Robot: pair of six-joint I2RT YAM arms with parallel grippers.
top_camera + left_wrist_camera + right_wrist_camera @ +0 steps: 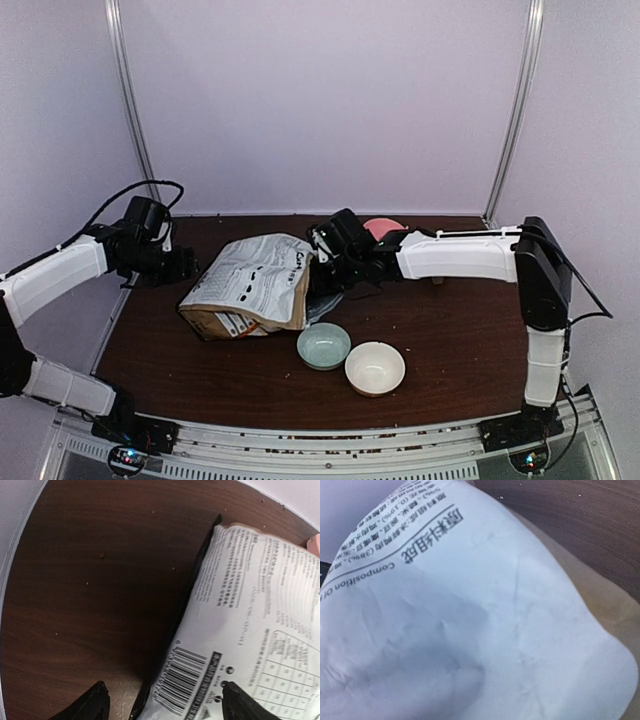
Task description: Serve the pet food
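The pet food is out of view; no heap of kibble shows. The paper dog-food bag [250,285] lies tilted left of centre, its right end raised off the dark table. My right gripper [322,262] is at that raised end and seems shut on it; in the right wrist view the bag [470,620] fills the frame and hides the fingers. My left gripper [182,266] is open at the bag's left end. In the left wrist view its fingertips [97,696] straddle the barcode corner of the bag [240,610].
A pale green bowl [324,346] and a cream bowl [375,368] stand side by side, both empty, in front of the bag. A pink object [383,227] sits behind the right arm. A stray crumb [101,555] lies on the wooden table [90,605].
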